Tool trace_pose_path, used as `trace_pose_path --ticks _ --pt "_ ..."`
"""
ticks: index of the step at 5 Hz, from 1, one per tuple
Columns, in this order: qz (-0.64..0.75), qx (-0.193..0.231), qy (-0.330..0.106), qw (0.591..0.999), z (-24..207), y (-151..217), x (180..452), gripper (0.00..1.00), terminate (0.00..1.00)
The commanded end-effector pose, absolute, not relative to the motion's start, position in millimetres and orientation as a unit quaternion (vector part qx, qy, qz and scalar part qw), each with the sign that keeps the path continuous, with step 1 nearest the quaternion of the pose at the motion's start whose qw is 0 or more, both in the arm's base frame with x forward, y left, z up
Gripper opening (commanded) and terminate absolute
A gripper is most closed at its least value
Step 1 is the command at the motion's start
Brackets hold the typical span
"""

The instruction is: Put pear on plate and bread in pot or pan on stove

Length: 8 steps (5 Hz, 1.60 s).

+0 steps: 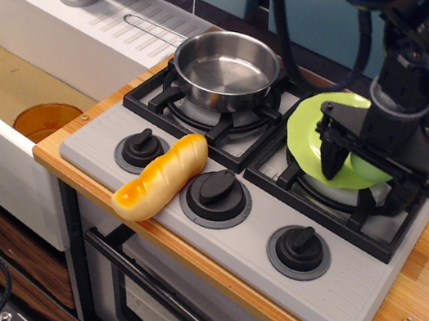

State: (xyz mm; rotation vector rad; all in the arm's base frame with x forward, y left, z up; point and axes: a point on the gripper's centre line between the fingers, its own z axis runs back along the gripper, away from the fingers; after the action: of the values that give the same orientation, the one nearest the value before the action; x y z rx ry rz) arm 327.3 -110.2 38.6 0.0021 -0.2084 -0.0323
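Bread [161, 176] lies across the front of the stove [226, 237] by the knobs, glossy, stiff and light, so a grab across its middle looks safest against slipping. Steel pot [226, 69] waits empty on the back-left burner. Gripper [365, 177] is low over the green plate [312, 128]; the pear is between the jaws, down on the plate, but I cannot tell whether they hold it.

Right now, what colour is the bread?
Golden-orange bread with paler slash marks, shown in the only camera view.
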Motion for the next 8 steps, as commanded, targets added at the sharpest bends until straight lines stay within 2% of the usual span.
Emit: trace_pose_path --ticks 1,2,6,8 --pt "-0.016 -0.005 -0.115 0.993 72.9 -116.2 334.2 1.00 0.00" --pt "-0.015 -0.004 -0.108 0.994 80.1 -118.3 332.1 1.00 0.00" --pt "-0.056 0.024 -0.026 0.998 151.3 -110.8 313.2 1.00 0.00" --pt "-0.056 0.024 -0.026 0.998 151.3 -110.8 313.2 1.00 0.00"
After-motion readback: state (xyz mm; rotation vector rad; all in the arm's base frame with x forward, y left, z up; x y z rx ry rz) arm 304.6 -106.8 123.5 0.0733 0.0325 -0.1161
